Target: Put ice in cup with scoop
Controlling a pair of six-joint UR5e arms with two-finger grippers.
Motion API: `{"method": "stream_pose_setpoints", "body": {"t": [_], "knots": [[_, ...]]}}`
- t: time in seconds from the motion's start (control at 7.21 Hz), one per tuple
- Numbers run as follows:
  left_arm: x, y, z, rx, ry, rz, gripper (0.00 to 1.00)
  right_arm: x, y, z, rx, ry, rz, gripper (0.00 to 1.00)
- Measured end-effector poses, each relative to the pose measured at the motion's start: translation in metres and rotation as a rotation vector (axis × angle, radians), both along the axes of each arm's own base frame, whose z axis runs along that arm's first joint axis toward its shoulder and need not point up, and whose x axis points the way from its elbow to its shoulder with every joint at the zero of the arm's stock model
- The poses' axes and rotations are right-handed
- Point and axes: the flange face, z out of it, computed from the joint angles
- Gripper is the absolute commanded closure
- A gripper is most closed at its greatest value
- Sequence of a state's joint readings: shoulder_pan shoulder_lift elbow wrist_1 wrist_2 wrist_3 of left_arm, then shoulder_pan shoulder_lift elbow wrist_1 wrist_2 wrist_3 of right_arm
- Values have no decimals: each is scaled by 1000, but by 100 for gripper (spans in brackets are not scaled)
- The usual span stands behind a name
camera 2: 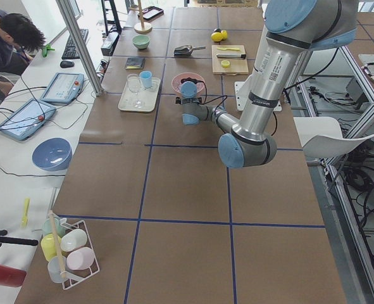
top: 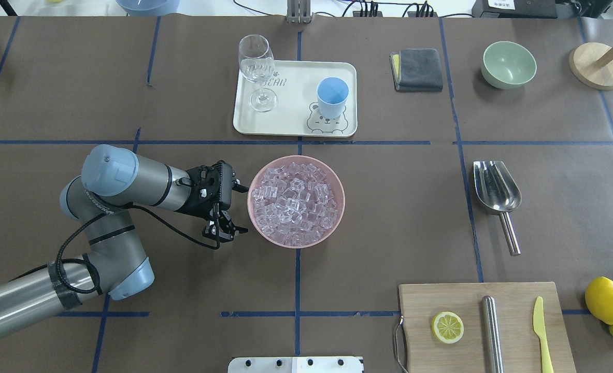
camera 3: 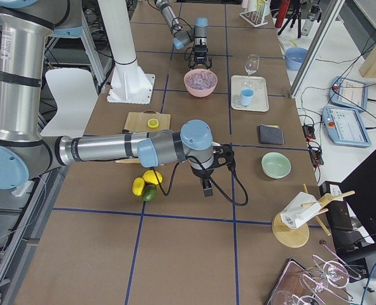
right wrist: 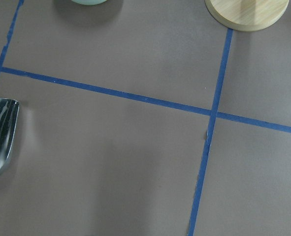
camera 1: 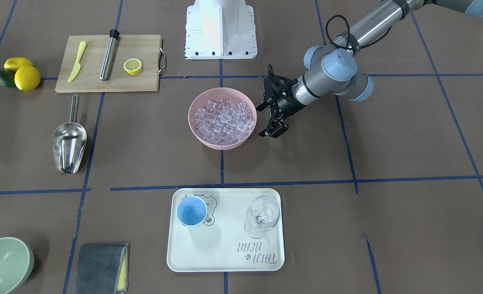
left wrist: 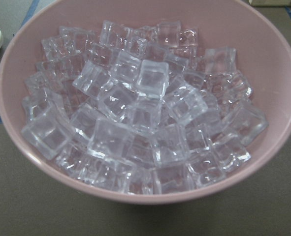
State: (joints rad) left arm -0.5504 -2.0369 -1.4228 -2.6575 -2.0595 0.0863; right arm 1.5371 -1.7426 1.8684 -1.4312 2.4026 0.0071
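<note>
The ice [top: 295, 199] fills a pink bowl [top: 337, 220] at the table's middle, and it fills the left wrist view [left wrist: 145, 113]. My left gripper [top: 241, 210] is open and empty, just beside the bowl's rim, with its jaws facing the bowl [camera 1: 225, 143]. The light-blue cup [top: 332, 96] stands upright on the white tray [top: 296, 124]. The steel scoop [top: 494, 191] lies flat on the table, with nothing holding it. Its bowl edge shows in the right wrist view [right wrist: 0, 137]. My right gripper [camera 3: 205, 185] shows only in the exterior right view, and it is open.
A wine glass [top: 257, 67] stands on the tray. A cutting board [top: 485, 326] holds a lemon slice [top: 447, 327], a steel tube [top: 491, 331] and a yellow knife [top: 542, 331]. There are lemons [top: 605, 300], a green bowl [top: 509, 65], a grey cloth [top: 417, 69] and a wooden stand base [top: 598, 66].
</note>
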Motion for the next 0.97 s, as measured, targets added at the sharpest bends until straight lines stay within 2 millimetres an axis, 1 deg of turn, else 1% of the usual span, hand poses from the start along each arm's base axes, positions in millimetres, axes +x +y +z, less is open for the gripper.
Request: {"method": "stream_pose_setpoints", "body": {"t": [0.42, 0.56, 0.69, 0.83, 0.97], "knots": [[6, -1, -3, -34, 30, -9, 0, -2, 0, -3, -5, -9, 3, 0], [7, -1, -5, -38, 33, -9, 0, -10, -1, -14, -16, -22, 13, 0], [7, -2, -5, -39, 35, -9, 0, -31, -1, -37, -34, -42, 28, 0], [7, -1, -6, -38, 37, -9, 0, -61, -1, -57, -52, -68, 34, 0], [7, -1, -7, -37, 39, -10, 0, -99, 1, -73, -78, -100, 37, 0]]}}
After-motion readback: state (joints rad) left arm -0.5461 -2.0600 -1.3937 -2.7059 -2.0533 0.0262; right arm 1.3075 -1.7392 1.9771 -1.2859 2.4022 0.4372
